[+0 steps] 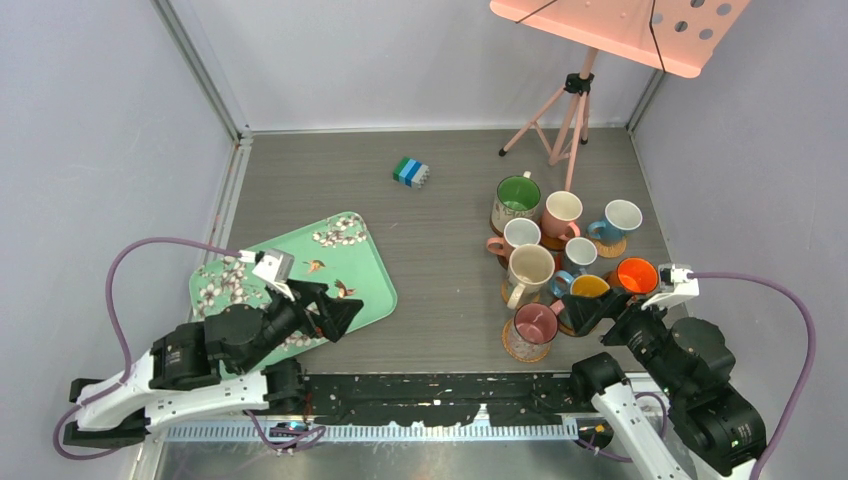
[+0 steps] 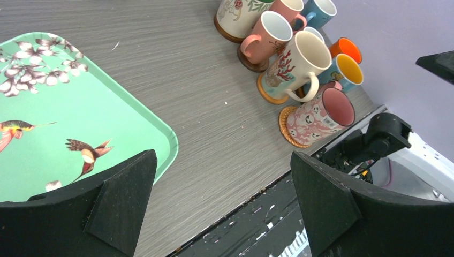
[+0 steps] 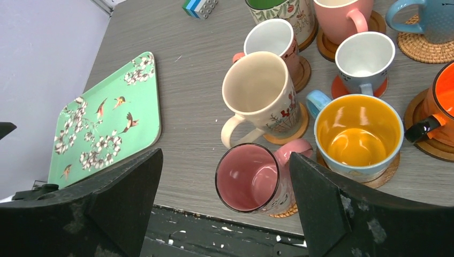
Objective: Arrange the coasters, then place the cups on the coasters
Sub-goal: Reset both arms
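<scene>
Several cups stand clustered on the table's right side, each on a coaster. The mauve cup (image 1: pixel 535 325) sits nearest the front on a woven wicker coaster (image 1: pixel 521 348), with the cream cup (image 1: pixel 528 272) and the yellow-inside cup (image 1: pixel 588 290) just behind it. My right gripper (image 1: pixel 585 312) hangs open close beside these; in the right wrist view the mauve cup (image 3: pixel 251 179) shows below the gap of the right gripper (image 3: pixel 225 209), untouched. My left gripper (image 1: pixel 335 310) is open and empty over the tray's near right corner, and in its own view the left gripper (image 2: pixel 225 203) frames bare table.
A mint-green floral tray (image 1: pixel 370 262) lies at the left with nothing on it. A blue-green toy block (image 1: pixel 411 172) sits mid-table at the back. A pink music stand (image 1: pixel 572 110) rises at the back right. The black front rail (image 1: pixel 430 390) runs between the arm bases.
</scene>
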Robot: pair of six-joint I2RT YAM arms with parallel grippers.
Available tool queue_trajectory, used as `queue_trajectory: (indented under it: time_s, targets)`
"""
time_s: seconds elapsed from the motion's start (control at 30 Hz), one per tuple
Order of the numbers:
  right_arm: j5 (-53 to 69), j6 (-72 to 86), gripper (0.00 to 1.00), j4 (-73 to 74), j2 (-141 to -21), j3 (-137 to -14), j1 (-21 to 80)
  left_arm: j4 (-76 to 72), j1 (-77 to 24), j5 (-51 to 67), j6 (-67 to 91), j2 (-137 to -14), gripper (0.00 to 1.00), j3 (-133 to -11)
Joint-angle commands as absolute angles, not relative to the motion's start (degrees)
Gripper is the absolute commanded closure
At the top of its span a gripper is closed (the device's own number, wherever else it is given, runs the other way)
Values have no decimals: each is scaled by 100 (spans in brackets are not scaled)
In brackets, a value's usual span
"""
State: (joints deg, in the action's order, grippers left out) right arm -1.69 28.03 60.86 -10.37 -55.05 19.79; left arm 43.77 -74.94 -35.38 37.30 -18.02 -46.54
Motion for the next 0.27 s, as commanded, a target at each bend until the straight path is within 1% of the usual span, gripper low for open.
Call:
queue_trajectory:
  time_s: [0.0, 0.23]
  targets:
    - [-79, 2880, 4, 5769, -1002, -5486, 2004, 4494, -7508, -3773, 3819, -2020, 0, -4846]
    - [-77, 2873, 5, 5786, -969, -5554, 2004, 4380, -7513, -3697, 3729, -2281, 0, -4926]
